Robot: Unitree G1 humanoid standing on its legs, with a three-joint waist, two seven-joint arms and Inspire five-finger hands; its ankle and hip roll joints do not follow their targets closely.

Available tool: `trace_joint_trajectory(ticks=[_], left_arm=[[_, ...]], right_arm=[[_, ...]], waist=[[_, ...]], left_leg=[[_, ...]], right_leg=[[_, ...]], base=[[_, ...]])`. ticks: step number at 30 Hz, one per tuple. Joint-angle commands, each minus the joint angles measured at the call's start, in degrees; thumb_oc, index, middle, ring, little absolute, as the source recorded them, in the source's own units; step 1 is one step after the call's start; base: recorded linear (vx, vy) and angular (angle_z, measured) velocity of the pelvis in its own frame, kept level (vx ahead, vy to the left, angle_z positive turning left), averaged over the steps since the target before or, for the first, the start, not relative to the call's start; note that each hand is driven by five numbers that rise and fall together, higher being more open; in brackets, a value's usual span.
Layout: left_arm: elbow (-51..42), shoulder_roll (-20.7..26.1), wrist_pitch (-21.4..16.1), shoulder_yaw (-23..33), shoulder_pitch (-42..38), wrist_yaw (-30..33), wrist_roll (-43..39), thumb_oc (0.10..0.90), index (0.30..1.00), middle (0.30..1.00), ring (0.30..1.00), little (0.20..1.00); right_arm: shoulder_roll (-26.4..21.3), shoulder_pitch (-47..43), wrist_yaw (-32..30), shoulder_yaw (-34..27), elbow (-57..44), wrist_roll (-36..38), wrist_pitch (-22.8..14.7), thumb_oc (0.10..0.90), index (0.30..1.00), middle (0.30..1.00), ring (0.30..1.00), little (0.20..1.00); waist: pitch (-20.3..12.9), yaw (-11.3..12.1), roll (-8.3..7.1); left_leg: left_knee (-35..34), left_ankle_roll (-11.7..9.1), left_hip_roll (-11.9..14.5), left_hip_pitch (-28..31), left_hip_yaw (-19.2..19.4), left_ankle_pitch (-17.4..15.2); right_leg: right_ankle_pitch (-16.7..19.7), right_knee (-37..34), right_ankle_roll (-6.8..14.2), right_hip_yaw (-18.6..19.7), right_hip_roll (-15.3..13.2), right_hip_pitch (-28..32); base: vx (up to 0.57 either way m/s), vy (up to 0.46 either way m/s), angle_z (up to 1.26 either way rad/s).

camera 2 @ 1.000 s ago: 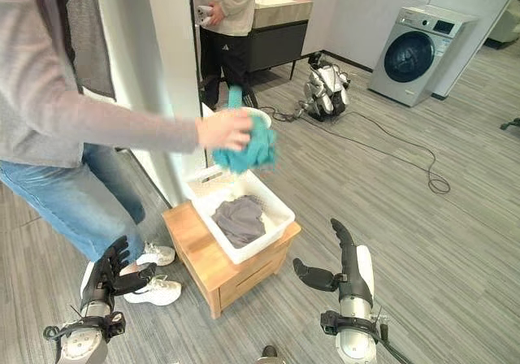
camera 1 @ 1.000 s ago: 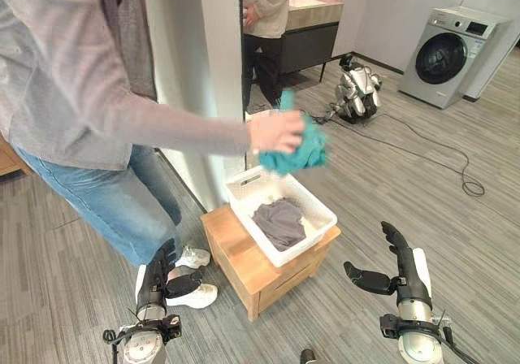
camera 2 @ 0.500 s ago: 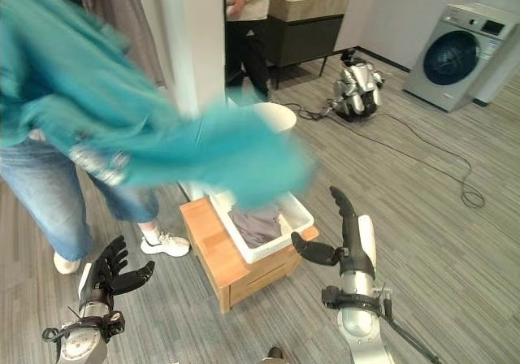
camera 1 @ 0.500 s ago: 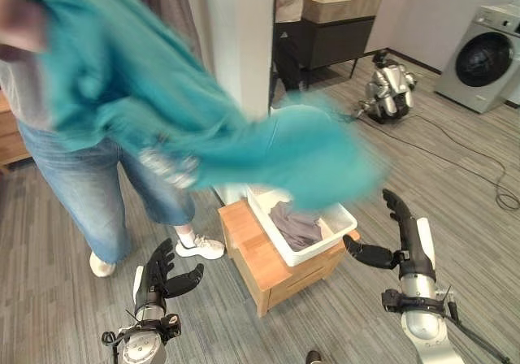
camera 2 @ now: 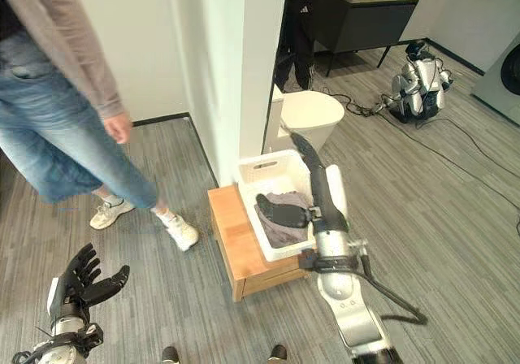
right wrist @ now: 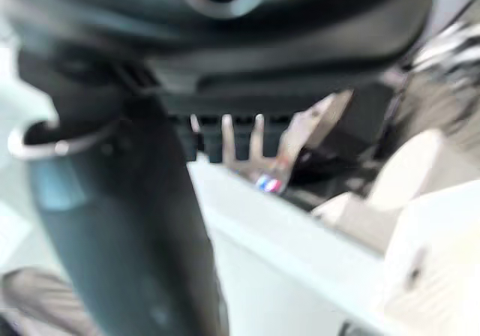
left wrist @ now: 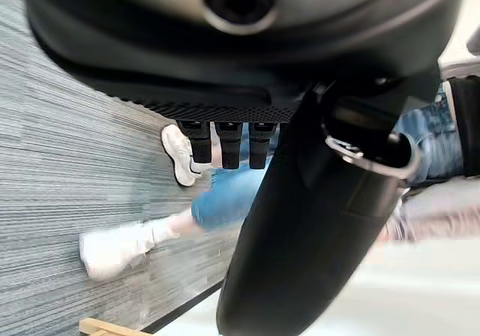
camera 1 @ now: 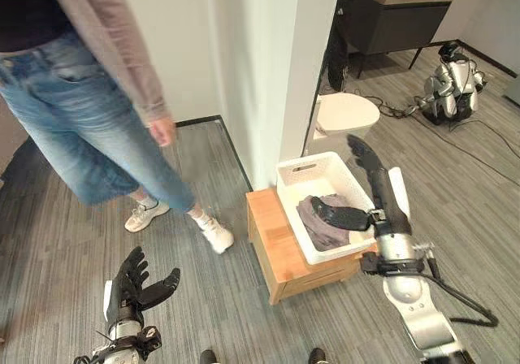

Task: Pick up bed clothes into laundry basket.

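Jeans-clad person is seen left of a white pillar; right hand is spread wide above basket holding grey clothes, on wooden stand; left hand is splayed low.

Two silver-grey forearms, ribbed wrist collars. Right robot hand: dark fingers, dark thumb, white panel along the back. Left robot hand: dark fingers, white strip on the side. Left wrist view: glossy black thumb with a metal ring, dark housing with a round port.
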Motion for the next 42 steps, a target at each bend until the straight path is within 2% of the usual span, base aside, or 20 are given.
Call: trace_joint_trajectory(ticks=[1,4,8,10,14,15,18,23,29,30,31,33,34,35,36,37,38,39,40,42], left_arm=[[-8.54,2.49,-8.46,5.49,-1.65,0.65,-1.23,0.8,0.9,0.9,0.9,0.9],[-8.36,2.17,-8.59,5.48,-3.35,1.17,-2.73,0.8,0.9,0.9,0.9,0.9],[-8.29,2.55,-8.24,4.82,-4.71,1.09,-3.55,0.8,0.9,0.9,0.9,0.9],[-6.57,2.32,-7.66,3.85,-5.75,1.21,-4.94,0.8,0.9,0.9,0.9,0.9],[-5.89,2.12,-7.38,1.16,-8.74,1.87,-5.97,0.8,0.9,0.9,0.9,0.9],[-5.93,1.98,-7.36,1.1,-8.72,1.92,-5.95,0.8,0.9,0.9,0.9,0.9],[-9.52,2.32,-7.04,0.04,-9.2,-0.24,-4.83,0.8,0.9,0.9,0.9,0.9],[-12.03,3.01,-6.7,0.68,-8.71,-1.19,-3.39,0.8,0.9,0.9,0.9,0.9],[-15.98,4.5,-6.32,2.42,-8.06,-1.87,-1.64,0.8,0.9,0.9,0.9,0.9],[-17.45,5.32,-6.47,1.9,-8.81,-1.46,-1.43,0.8,0.9,0.9,0.9,0.9],[-17.47,5.4,-6.43,1.88,-8.87,-1.41,-1.43,0.8,0.9,0.9,0.9,0.9],[-18.41,6.97,-6.13,0.12,-10.09,-1.68,-0.95,0.8,0.9,0.9,0.9,0.9],[-18.39,7.35,-6.0,-0.93,-10.88,-1.82,-1.21,0.8,0.9,0.9,0.9,0.9],[-18.34,7.37,-6.02,-1.07,-10.89,-1.81,-1.22,0.8,0.9,0.9,0.9,0.9],[-18.3,8.06,-5.67,-2.31,-11.64,-2.33,-1.46,0.8,0.9,0.9,0.9,0.9],[-18.29,8.21,-5.47,-2.74,-11.62,-2.31,-1.15,0.8,0.9,0.9,0.9,0.9],[-18.09,8.3,-4.93,-3.27,-12.02,-2.44,-0.89,0.8,0.9,0.9,0.9,0.9],[-18.11,8.32,-4.91,-3.27,-12.04,-2.43,-0.88,0.8,0.9,0.9,0.9,0.9],[-18.43,8.11,-4.36,-3.49,-11.75,-2.76,-0.41,0.8,0.9,0.9,0.9,0.9],[-19.37,8.3,-4.1,-2.73,-10.94,-3.49,-0.53,0.8,0.9,0.9,0.9,0.9]], right_arm=[[-1.96,-11.05,-0.65,-0.27,-5.5,-0.63,-6.33,0.8,0.9,0.9,0.9,0.9],[-2.54,-13.25,-1.7,0.59,-4.61,-1.89,-5.94,0.8,0.9,0.9,0.9,0.9],[-3.23,-15.09,-2.62,1.12,-3.58,-2.48,-5.36,0.8,0.9,0.9,0.9,0.9],[-3.49,-14.82,-2.5,0.28,-3.75,-1.7,-5.26,0.8,0.9,0.9,0.9,0.9],[-5.27,-14.9,-2.43,-2.26,-4.65,0.58,-5.53,0.8,0.9,0.9,0.9,0.9],[-5.43,-14.91,-2.38,-2.24,-4.65,0.69,-5.53,0.8,0.9,0.9,0.9,0.9],[-5.62,-15.72,-1.87,-4.25,-4.49,1.36,-5.12,0.8,0.9,0.9,0.9,0.9],[-4.07,-15.66,-1.63,-4.76,-4.22,1.53,-4.93,0.8,0.9,0.9,0.9,0.9],[-1.14,-14.15,-0.28,-4.88,-3.04,1.5,-4.04,0.8,0.9,0.9,0.9,0.9],[-0.48,-13.11,-0.56,-5.13,-2.89,1.17,-4.11,0.8,0.9,0.9,0.9,0.9],[-0.43,-13.09,-0.56,-5.21,-2.93,1.14,-4.11,0.8,0.9,0.9,0.9,0.9],[0.16,-10.37,-0.67,-6.01,-3.68,0.59,-4.29,0.8,0.9,0.9,0.9,0.9],[0.31,-8.28,-0.64,-6.69,-3.71,0.46,-4.2,0.8,0.9,0.9,0.9,0.9],[0.27,-8.11,-0.61,-6.8,-3.8,0.46,-4.2,0.8,0.9,0.9,0.9,0.9],[0.61,-6.49,-0.53,-6.93,-4.14,0.69,-4.16,0.8,0.9,0.9,0.9,0.9],[0.87,-5.74,-0.44,-7.0,-4.29,0.62,-4.17,0.8,0.9,0.9,0.9,0.9],[1.62,-4.7,-0.15,-6.98,-4.67,0.87,-4.34,0.8,0.9,0.9,0.9,0.9],[1.63,-4.72,-0.14,-7.0,-4.68,0.88,-4.35,0.8,0.9,0.9,0.9,0.9],[1.95,-3.8,0.24,-6.93,-4.39,1.25,-4.56,0.8,0.9,0.9,0.9,0.9],[1.91,-3.81,0.48,-6.79,-4.24,1.72,-4.74,0.8,0.9,0.9,0.9,0.9]], waist=[[1.55,3.16,0.07],[4.48,4.92,-0.59],[5.48,3.58,-2.05],[3.96,0.72,-2.53],[0.5,-5.37,-1.64],[0.44,-5.59,-1.48],[-0.47,-6.82,-1.49],[-0.37,-5.93,-2.84],[1.09,-2.61,-6.54],[2.47,-3.3,-7.09],[2.45,-3.23,-7.23],[3.01,-4.88,-7.81],[2.98,-6.02,-7.61],[2.81,-5.94,-7.5],[3.33,-6.41,-6.59],[3.53,-6.82,-6.05],[3.68,-7.23,-5.41],[3.6,-7.29,-5.42],[3.39,-7.72,-4.89],[3.54,-7.15,-4.92]], left_leg=[[3.73,0.21,3.41,0.32,0.57,-1.27],[9.97,-0.48,3.73,-4.72,0.65,-0.93],[20.73,0.36,5.68,-5.87,6.42,-5.89],[25.61,-0.45,9.2,-0.65,12.99,-9.27],[20.88,-3.63,14.71,8.73,19.46,-7.09],[20.14,-3.76,14.55,8.91,19.37,-6.65],[11.31,-2.49,9.34,9.51,17.9,-11.06],[7.47,-0.9,5.65,9.69,16.56,-11.94],[2.43,2.51,-1.28,10.16,13.17,-13.37],[1.54,2.85,-1.78,9.77,11.26,-13.3],[1.45,2.94,-1.96,9.71,11.24,-13.24],[1.2,3.04,-2.42,7.96,9.79,-12.4],[0.91,3.24,-2.97,6.8,6.47,-12.34],[0.98,3.19,-2.86,6.69,6.45,-12.44],[0.88,4.32,-4.59,5.49,1.57,-12.24],[0.91,4.87,-5.29,5.09,-0.88,-12.1],[1.18,5.75,-6.3,4.31,-4.11,-12.03],[1.13,5.72,-6.26,4.1,-4.17,-11.75],[1.31,6.42,-7.63,2.66,-8.05,-11.11],[1.39,6.88,-9.27,2.06,-10.12,-10.96]], right_leg=[[-8.41,2.2,-0.67,1.91,0.29,1.62],[-8.71,2.4,-1.59,-0.26,-0.31,1.93],[-8.64,3.28,-3.31,-4.18,-1.57,0.78],[-9.76,4.05,-4.94,-8.06,-1.48,-0.05],[-8.61,6.32,-5.54,-15.34,-3.85,-2.78],[-8.64,6.42,-5.44,-15.59,-3.87,-2.71],[-2.98,7.63,-2.44,-16.59,-9.16,-5.21],[0.8,7.75,0.12,-17.56,-12.48,-5.3],[6.22,12.56,5.28,-18.93,-18.91,-4.07],[9.41,15.39,6.64,-14.75,-20.14,-5.32],[9.41,15.65,6.64,-14.57,-20.36,-5.59],[7.55,14.97,5.82,-7.16,-18.87,-6.44],[4.44,14.03,5.74,-0.34,-16.05,-7.07],[4.14,14.38,5.71,-0.29,-16.02,-7.32],[-0.03,14.55,4.72,7.43,-11.75,-7.02],[-2.72,15.46,3.69,9.99,-9.02,-6.84],[-8.42,15.87,2.67,14.13,-3.38,-6.06],[-8.19,15.75,2.56,14.05,-3.34,-6.2],[-11.87,16.83,0.42,20.5,3.75,-6.71],[-12.31,17.53,-1.18,22.5,7.37,-7.32]], base=[[-0.14,-0.082,-0.19],[-0.21,-0.102,-0.07],[-0.27,-0.133,0.88],[-0.2,-0.078,1.1],[-0.12,0.086,0.78],[-0.11,0.267,1.64],[-0.12,0.257,1.26],[-0.08,0.181,0.66],[-0.06,0.173,0.51],[-0.05,0.021,0.5],[-0.1,0.036,0.73],[-0.1,0.092,0.89],[-0.04,0.09,0.76],[0.08,0.177,1.67],[0.11,0.165,1.97],[0.15,0.254,2.53],[0.07,0.135,2.3],[0.08,0.154,2.39],[0.05,0.099,1.67],[0.03,0.062,1.03]])
